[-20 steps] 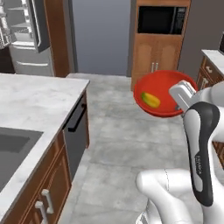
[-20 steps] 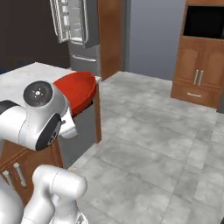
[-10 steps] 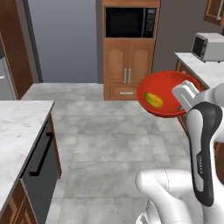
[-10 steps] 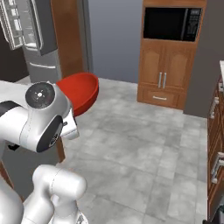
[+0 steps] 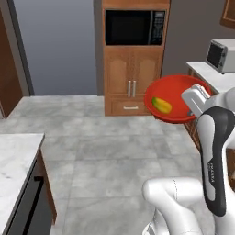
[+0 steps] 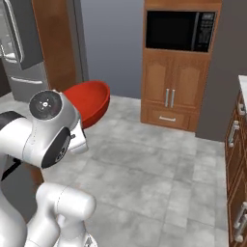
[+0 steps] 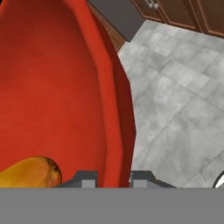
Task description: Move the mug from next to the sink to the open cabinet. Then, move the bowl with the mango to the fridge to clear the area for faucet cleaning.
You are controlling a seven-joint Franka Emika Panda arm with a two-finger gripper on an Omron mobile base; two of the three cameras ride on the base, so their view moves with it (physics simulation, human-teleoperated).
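Left base view, red bowl (image 5: 176, 98) held aloft at right, mango (image 5: 161, 105) lying inside, near rim hidden behind white arm, right base view, bowl's inside and outer wall visible, fridge (image 6: 17, 46) cut off far left, hand view, gripper (image 7: 113, 178) clamped across bowl rim, mango partly cropped.

my gripper (image 7: 114, 179) clamps the rim of the bowl (image 7: 52, 96), one fingertip (image 7: 87, 178) inside the wall, the other outside. the mango (image 7: 28, 172) lies inside the bowl beside the inner fingertip. grey floor tiles (image 7: 175, 109) lie beyond the rim.
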